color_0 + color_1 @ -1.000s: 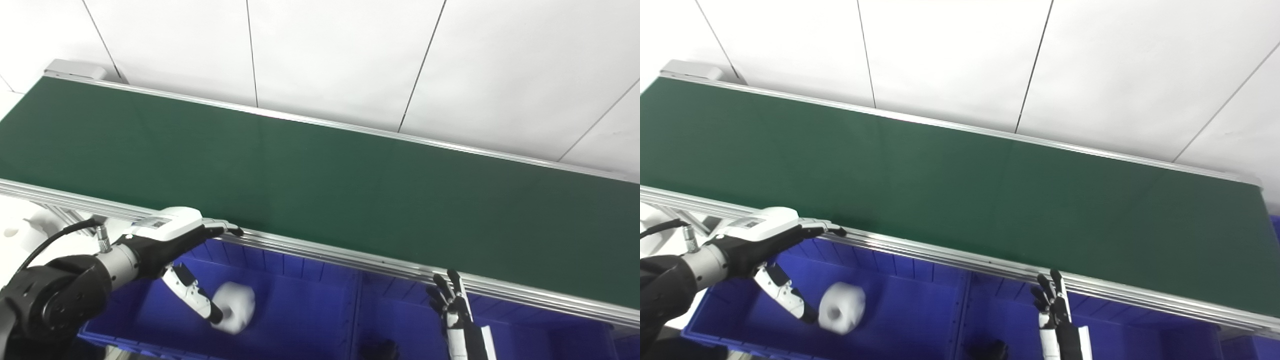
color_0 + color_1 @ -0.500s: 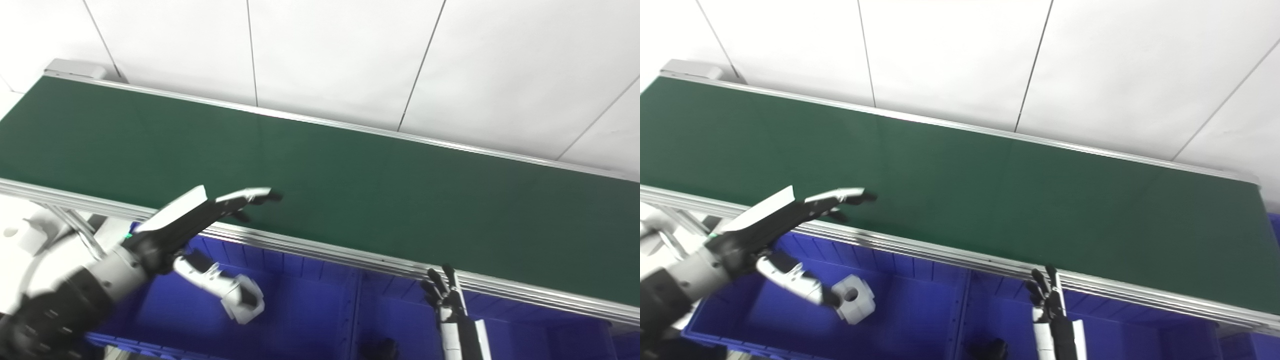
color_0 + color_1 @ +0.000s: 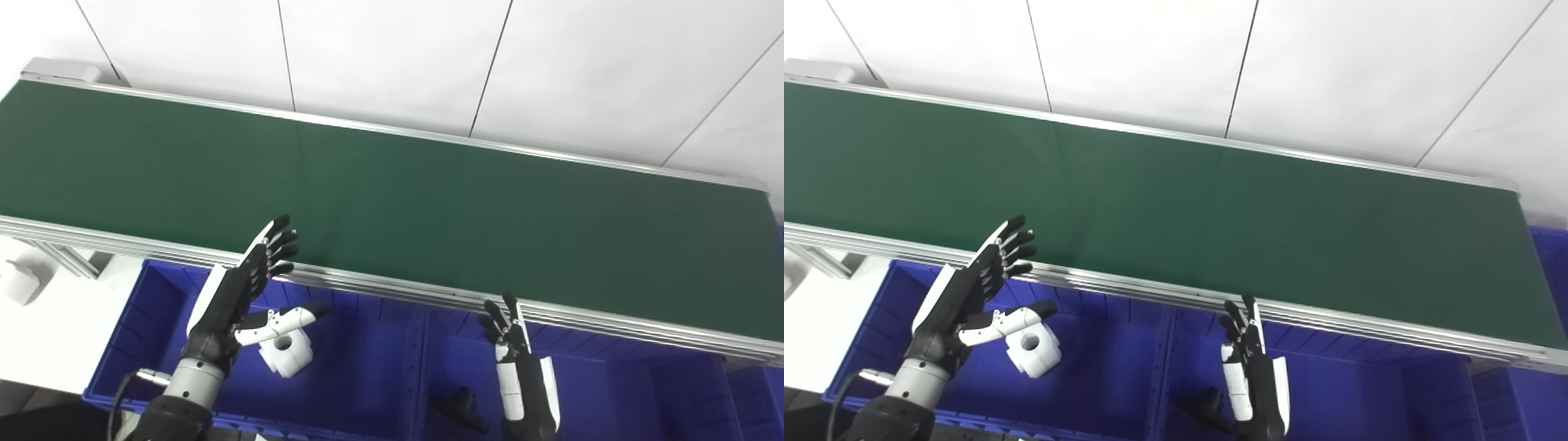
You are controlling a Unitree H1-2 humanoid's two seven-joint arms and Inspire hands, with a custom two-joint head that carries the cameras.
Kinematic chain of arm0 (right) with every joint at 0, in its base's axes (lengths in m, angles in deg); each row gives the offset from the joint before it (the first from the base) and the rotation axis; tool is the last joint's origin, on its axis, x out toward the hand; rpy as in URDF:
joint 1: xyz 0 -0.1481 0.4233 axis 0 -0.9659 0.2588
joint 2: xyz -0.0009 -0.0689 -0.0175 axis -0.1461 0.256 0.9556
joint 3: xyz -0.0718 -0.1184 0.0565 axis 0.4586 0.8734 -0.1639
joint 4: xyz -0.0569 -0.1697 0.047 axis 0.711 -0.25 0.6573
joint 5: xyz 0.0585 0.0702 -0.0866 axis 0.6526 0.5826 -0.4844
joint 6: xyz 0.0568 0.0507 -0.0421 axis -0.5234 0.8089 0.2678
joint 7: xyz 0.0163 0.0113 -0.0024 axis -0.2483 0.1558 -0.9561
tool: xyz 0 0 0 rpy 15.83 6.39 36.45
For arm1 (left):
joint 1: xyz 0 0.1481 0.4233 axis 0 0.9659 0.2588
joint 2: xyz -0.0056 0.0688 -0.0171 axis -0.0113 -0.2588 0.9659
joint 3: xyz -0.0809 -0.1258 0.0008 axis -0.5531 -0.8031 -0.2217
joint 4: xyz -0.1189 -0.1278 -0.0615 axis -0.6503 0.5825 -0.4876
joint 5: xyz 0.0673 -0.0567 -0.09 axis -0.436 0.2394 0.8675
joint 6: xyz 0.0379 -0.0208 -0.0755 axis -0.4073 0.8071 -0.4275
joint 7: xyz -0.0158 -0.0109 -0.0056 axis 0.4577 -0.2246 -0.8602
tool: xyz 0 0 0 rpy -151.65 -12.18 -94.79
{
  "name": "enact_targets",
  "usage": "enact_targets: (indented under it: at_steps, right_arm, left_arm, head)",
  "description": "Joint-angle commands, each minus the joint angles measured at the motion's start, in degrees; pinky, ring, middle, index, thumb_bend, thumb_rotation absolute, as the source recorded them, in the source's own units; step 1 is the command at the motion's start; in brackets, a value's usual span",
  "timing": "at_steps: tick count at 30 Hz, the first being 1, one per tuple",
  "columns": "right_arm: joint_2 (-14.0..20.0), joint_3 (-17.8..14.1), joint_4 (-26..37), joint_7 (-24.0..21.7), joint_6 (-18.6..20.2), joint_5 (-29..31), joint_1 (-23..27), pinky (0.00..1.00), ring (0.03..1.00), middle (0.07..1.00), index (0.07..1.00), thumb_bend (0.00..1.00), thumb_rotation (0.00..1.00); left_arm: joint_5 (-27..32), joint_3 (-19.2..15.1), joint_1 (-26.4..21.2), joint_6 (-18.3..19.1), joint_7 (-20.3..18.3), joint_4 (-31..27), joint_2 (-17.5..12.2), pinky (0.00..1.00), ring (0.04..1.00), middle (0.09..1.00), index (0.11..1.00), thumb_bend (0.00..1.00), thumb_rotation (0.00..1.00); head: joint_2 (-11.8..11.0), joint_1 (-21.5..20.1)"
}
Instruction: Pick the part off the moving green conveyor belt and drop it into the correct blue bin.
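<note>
- Your left hand (image 3: 236,297) was raised above the left blue bin (image 3: 141,318), fingers (image 3: 275,245) spread and pointing up toward the belt, thumb stretched out sideways; it was wide open and gripped nothing.
- The white part (image 3: 283,352), a blocky piece with a round hole on top, lay inside that left bin, just under your left thumb. Whether the thumb touched it could not be told from either view.
- The green conveyor belt (image 3: 429,208) ran across the picture from upper left to lower right, with its silver rail (image 3: 392,288) along the near edge above the bins.
- Your right hand (image 3: 520,367) stood upright over the middle blue bin (image 3: 612,392), fingertips reaching up to the rail; the fingers were straight and somewhat spread apart, with nothing in the hand.
- A dark object (image 3: 459,407) lay on the floor of the middle bin, just beside your right hand; its shape was too dim to make out.
</note>
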Motion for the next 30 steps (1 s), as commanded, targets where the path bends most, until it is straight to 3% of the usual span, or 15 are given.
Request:
enact_targets:
  at_steps: [1,4,9,12,16,20,30]
  right_arm:
    - [-0.9,0.5,2.1,0.5,-0.3,-0.4,-0.4,0.91,0.885,0.915,0.998,0.81,0.97]
    - [-1.2,0.9,2.2,0.7,-0.1,-0.9,-0.5,0.91,0.886,0.914,0.996,0.81,0.97]
    - [-2.3,1.3,1.8,1.2,-0.3,-1.1,-0.8,0.90,0.884,0.914,0.988,0.81,0.94]
    - [-2.6,1.6,1.1,1.6,-0.9,-1.1,-0.6,0.91,0.886,0.916,0.983,0.80,0.93]
    - [-3.1,1.9,-0.5,2.9,-2.2,-1.8,0.0,0.92,0.901,0.929,0.976,0.78,0.92]
    - [-3.5,2.1,-1.3,3.7,-2.2,-2.3,0.4,0.93,0.912,0.940,0.974,0.79,0.92]
    - [-3.7,2.6,-1.8,4.1,-0.9,-2.5,0.9,0.95,0.925,0.949,0.989,0.78,0.95]
  left_arm:
    - [4.3,1.2,1.9,1.7,2.1,-5.3,3.5,0.88,0.943,0.975,1.000,0.54,0.42]
    - [6.7,2.5,3.6,1.1,2.9,-7.1,4.8,0.90,0.962,0.996,1.000,0.55,0.42]
    - [3.3,0.3,4.2,-14.7,5.2,4.2,0.9,0.94,0.947,0.975,1.000,0.55,0.44]
    - [2.5,-0.5,1.9,-19.5,6.4,11.0,-0.8,0.95,0.960,0.991,1.000,0.61,0.55]
    - [3.3,0.1,-0.7,-19.0,6.6,15.0,-1.8,1.00,0.985,1.000,1.000,0.62,0.64]
    - [3.5,0.4,-1.2,-18.7,6.6,15.7,-2.4,0.99,0.979,1.000,1.000,0.63,0.64]
    - [3.0,0.9,-1.6,-19.1,6.7,16.3,-3.5,0.98,0.972,0.998,1.000,0.69,0.66]
  head:
    - [0.1,-0.5]
    - [0.1,-1.3]
    - [0.2,-5.4]
    - [0.1,-6.3]
    - [0.1,-9.7]
    - [0.3,-12.1]
    - [0.1,-13.2]
